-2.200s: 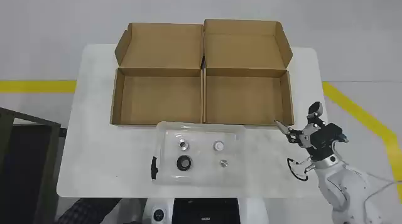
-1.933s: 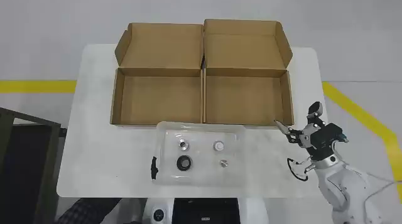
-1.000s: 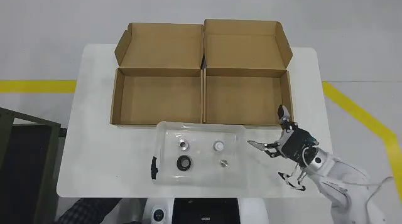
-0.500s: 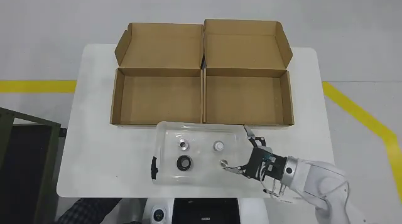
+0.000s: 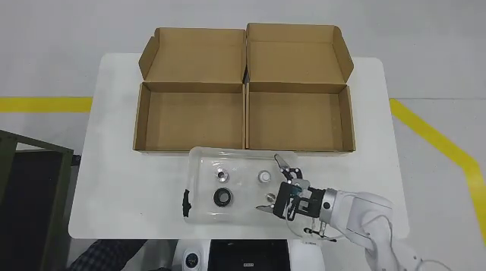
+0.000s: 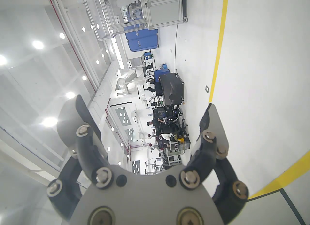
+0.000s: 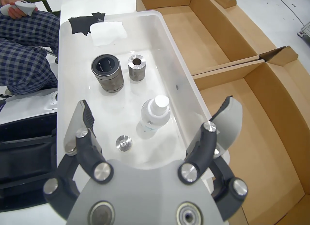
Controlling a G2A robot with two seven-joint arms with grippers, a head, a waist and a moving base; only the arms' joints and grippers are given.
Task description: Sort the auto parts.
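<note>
A clear plastic tray (image 5: 203, 159) at the table's front holds a dark linear bearing (image 7: 107, 73), a steel bushing (image 7: 136, 68), a white-capped bottle (image 7: 153, 120) and a small steel disc (image 7: 123, 143). From above, the bearing (image 5: 222, 196) and bushing (image 5: 221, 174) stand at the tray's left, the bottle (image 5: 263, 176) and disc (image 5: 270, 195) at its right. My right gripper (image 5: 270, 184) hangs open over the tray's right end, fingers (image 7: 81, 114) astride the bottle and disc, touching neither. My left gripper (image 6: 145, 108) is open and empty, facing the room.
Two open cardboard boxes (image 5: 190, 119) (image 5: 298, 119) sit side by side behind the tray, lids folded back. Black tape (image 7: 82, 23) marks the tray's far end in the right wrist view. A dark green rack (image 5: 23, 187) stands left of the table.
My right arm has swung from beside the table's right edge leftward to over the tray's right end, its gripper staying open. The parts have not moved.
</note>
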